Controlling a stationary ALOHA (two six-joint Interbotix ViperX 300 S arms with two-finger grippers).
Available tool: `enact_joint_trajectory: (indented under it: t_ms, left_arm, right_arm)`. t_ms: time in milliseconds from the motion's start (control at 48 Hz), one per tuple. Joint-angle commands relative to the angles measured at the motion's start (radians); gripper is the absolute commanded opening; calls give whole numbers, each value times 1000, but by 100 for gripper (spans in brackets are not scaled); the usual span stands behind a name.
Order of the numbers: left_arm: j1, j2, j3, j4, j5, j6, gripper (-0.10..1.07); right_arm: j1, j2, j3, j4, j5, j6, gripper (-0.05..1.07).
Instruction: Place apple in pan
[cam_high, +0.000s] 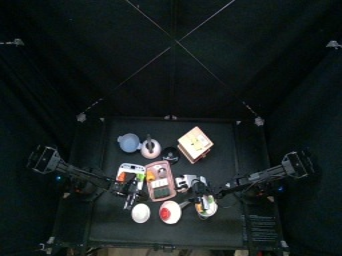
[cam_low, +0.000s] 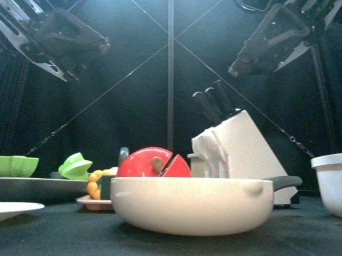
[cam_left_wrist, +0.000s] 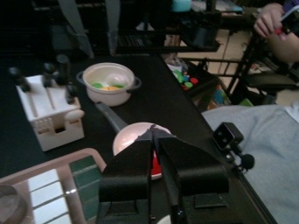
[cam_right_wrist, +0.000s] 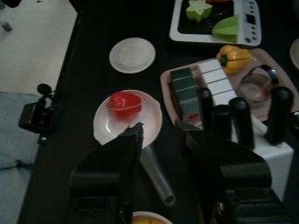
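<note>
The apple (cam_right_wrist: 125, 103) is small, round and red and lies in a shallow white bowl (cam_right_wrist: 108, 129) near the table's front edge. It shows in the top view (cam_high: 170, 209), and red rises above the bowl's rim (cam_low: 187, 205) in the front view. The pan (cam_left_wrist: 108, 80) is this bowl, with a grey handle; yellow and green bits lie in a white pot that stands just right of the bowl (cam_high: 205, 207). My left gripper (cam_left_wrist: 156, 140) is shut and hangs high over the bowl. My right gripper (cam_right_wrist: 163, 133) is open and empty, high beside the apple.
A white knife block (cam_right_wrist: 239, 122) stands behind the pan. A reddish-brown rectangular tray (cam_right_wrist: 222, 83) lies left of it. A white disc (cam_right_wrist: 131, 55) lies left of the bowl, and a dish of green toy food (cam_right_wrist: 216, 19) beyond. A person (cam_left_wrist: 278, 17) sits outside the pen.
</note>
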Motion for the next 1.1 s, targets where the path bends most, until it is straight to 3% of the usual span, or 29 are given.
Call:
enact_joint_trajectory:
  t_ms: [0,125,271,562,688,1083]
  left_arm:
    - [-20,9,-38,12,15,2,47]
    - [-40,51,-95,46,81,2,53]
    - [-54,143,-193,58,204,2,69]
    - [-63,299,-446,52,580,0,102]
    - [-64,344,-525,57,709,-2,104]
    - [-74,495,-707,-6,825,-8,104]
  right_arm:
    - [3,-2,-29,25,-6,2,74]
    - [5,-2,-17,55,-6,-12,74]
    - [5,-6,9,31,-5,-11,74]
    - [14,-43,49,6,0,-11,74]
    - [15,-51,75,18,0,-8,74]
    - [44,-72,115,35,-6,-12,74]
